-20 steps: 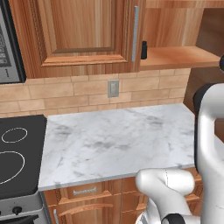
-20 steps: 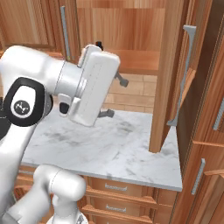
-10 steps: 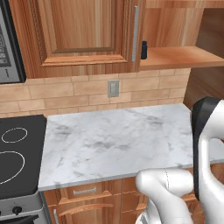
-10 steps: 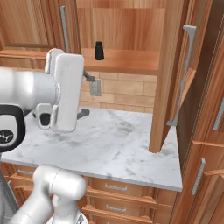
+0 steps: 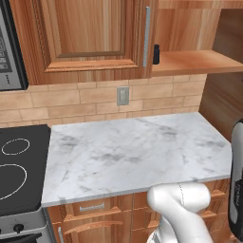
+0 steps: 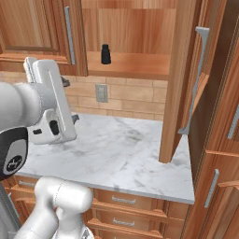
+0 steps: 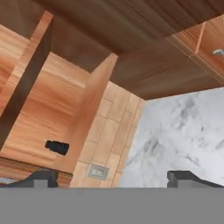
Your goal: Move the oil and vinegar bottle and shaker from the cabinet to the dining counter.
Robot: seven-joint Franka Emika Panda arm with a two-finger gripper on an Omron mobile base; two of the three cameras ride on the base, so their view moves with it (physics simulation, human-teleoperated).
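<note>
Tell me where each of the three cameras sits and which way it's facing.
Left base view: behind the arm's left, facing the marble worktop and cabinet; white arm lower right.
Right base view: behind its right, facing the open shelf holding the shaker; arm at left.
Hand view: on the rolled hand, jaws open, facing that shelf.
All three share the shaker and wall outlet.

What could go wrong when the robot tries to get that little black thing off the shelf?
1. The shaker is small and stands alone on the cabinet shelf; the open gripper could knock it over rather than grasp it.
2. The open cabinet door hangs beside the shelf, so the arm might bump it.
</note>
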